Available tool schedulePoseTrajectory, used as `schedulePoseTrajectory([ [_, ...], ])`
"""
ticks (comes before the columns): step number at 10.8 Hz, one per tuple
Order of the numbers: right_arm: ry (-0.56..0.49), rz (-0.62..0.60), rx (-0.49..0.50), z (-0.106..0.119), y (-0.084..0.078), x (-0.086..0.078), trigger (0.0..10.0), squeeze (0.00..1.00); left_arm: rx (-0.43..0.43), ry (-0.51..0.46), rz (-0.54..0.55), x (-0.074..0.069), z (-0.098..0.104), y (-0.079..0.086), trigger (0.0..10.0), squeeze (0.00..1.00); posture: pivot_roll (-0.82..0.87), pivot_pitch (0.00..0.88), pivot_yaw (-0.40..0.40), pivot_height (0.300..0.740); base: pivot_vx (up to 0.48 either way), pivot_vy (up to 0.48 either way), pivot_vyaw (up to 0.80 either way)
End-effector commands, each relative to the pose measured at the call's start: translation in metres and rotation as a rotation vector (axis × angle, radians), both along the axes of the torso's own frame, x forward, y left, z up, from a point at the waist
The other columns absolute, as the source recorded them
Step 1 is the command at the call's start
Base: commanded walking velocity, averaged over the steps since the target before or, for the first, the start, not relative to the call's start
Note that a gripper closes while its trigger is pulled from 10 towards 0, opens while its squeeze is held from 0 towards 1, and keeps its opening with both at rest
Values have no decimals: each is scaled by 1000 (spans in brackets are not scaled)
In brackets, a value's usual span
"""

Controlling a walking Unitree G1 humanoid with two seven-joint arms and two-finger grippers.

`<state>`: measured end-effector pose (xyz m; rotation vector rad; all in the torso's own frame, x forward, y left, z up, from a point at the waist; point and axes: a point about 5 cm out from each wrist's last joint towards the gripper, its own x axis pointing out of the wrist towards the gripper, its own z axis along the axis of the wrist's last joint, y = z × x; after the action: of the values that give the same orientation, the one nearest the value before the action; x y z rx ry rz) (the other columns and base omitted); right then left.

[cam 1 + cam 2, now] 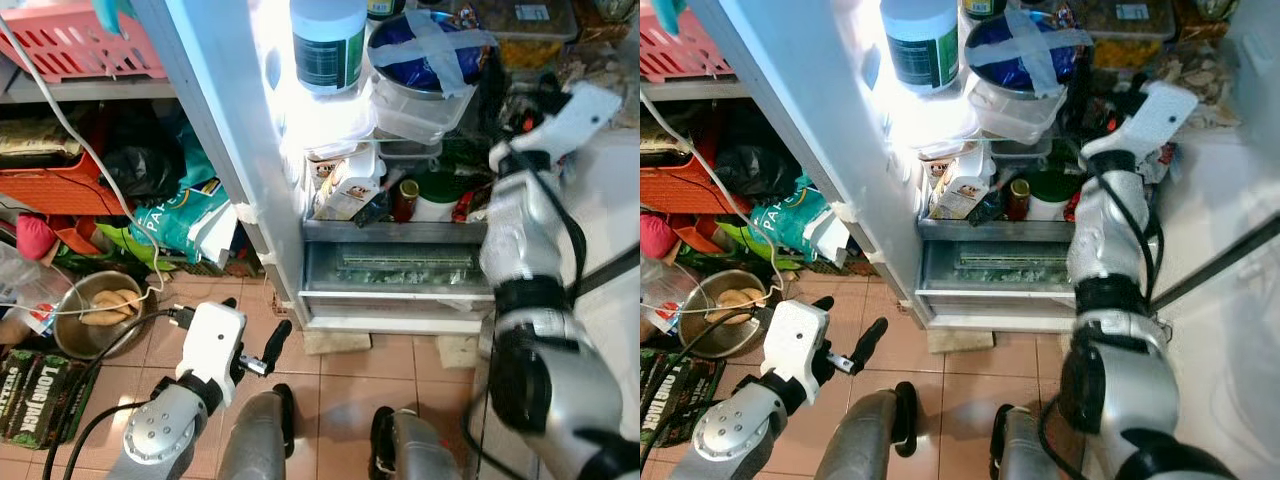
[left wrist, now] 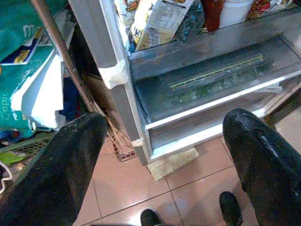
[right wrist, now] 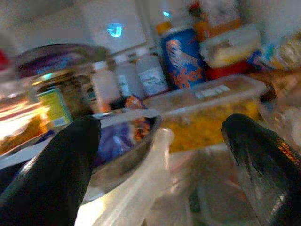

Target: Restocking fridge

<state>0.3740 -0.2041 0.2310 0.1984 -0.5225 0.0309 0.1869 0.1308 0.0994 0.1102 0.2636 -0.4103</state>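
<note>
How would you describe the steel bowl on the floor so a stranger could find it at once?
Start at the open fridge and look to the robot's left, past the green bag, to the tiled floor below the cluttered shelves. The steel bowl sits there beside a black packet. It is the only round metal thing, with pale lumps inside and a white cable across it.

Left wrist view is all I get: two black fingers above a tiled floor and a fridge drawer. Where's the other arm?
Observer: The right end effector is raised inside the fridge, open, facing a bowl crossed with tape.
Operator: What else is up there?
Observer: A large white bottle with a dark label, left of that bowl.
Operator: Anything beside the fridge?
Observer: A metal bowl sits on the floor to the robot's left, under cluttered shelves.
</note>
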Motion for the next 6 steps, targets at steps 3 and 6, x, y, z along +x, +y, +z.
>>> schedulePoseTrajectory([
  [3, -33, 52, -130, 5, 3, -12, 10000, 1000, 11, 0, -4, 5, -4, 2, 10000, 0, 217, 195, 125, 740, 0, 0, 0],
  [6, 24, 24, -195, -10, -6, -36, 10000, 27, 5, -32, -8, 18, -4, -1, 10000, 0, 169, 156, 111, 740, 0, 0, 0],
])
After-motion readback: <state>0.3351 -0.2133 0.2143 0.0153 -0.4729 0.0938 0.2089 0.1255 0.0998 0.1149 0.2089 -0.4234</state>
